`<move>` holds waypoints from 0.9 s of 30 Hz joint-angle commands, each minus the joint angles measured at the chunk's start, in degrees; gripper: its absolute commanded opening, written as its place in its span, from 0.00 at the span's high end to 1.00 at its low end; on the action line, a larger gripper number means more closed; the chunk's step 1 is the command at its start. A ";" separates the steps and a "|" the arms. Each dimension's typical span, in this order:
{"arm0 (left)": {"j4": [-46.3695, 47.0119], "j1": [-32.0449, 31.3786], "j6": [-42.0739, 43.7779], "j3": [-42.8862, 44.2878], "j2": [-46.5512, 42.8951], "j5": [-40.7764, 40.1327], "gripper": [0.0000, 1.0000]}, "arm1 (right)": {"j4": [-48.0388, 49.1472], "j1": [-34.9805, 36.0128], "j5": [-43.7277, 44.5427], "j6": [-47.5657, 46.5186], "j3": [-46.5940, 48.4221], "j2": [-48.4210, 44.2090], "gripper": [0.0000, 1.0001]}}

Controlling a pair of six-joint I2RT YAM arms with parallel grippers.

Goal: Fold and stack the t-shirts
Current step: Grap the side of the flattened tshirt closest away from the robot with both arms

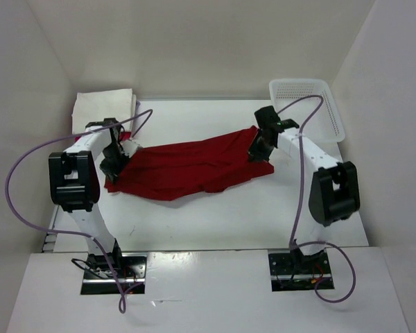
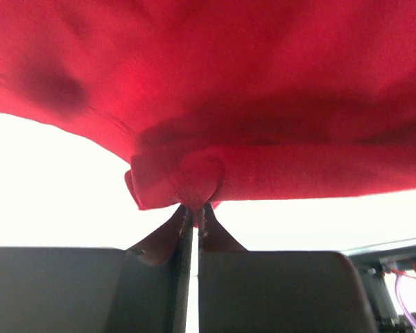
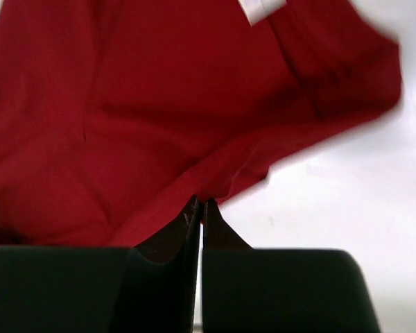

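Across the middle of the worktop [image 1: 215, 222], one red shirt [image 1: 187, 166] stretches between two end effectors.

The left end effector [image 1: 114, 165] is clamped on a bunched fold at the shirt's left edge, and the right end effector [image 1: 258, 148] is clamped on the hem at its right edge. The shirt's middle droops between them, and its near hem hangs lowest. Bare worktop lies in front of the shirt toward the arm bases [image 1: 114, 267], and a narrower strip lies behind it. White walls [image 1: 215, 48] close the left, far and right sides. One folded cream shirt [image 1: 104, 104] sits in the far left corner, with a sliver of pink cloth [image 1: 76, 111] at its left edge. One white basket [image 1: 308, 94] sits in the far right corner, apart from the red shirt.
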 commanded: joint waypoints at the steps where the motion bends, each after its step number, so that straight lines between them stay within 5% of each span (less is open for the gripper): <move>1: -0.89 0.21 -1.06 4.76 4.83 2.36 0.99 | -0.32 -1.96 -1.99 -6.02 5.78 10.03 0.99; 3: -0.89 0.74 -1.67 6.17 7.46 2.36 0.97 | 1.78 -3.18 -4.08 -6.73 8.24 12.85 0.92; 8: 0.34 1.36 -2.29 6.97 9.76 2.36 0.92 | 8.98 -5.65 -7.95 -6.73 10.27 16.03 0.51; 13: 0.34 1.36 -2.82 6.45 9.24 2.36 0.88 | 11.55 -4.61 -5.45 -11.38 8.96 8.40 0.43; 20: 0.87 1.36 -3.35 4.07 8.71 2.36 0.85 | 7.59 -2.50 -1.63 -5.61 -11.04 -5.93 0.49; 27: 0.87 1.36 -3.35 4.07 8.71 2.36 0.82 | 8.29 4.10 2.93 -0.49 -15.75 -1.66 0.73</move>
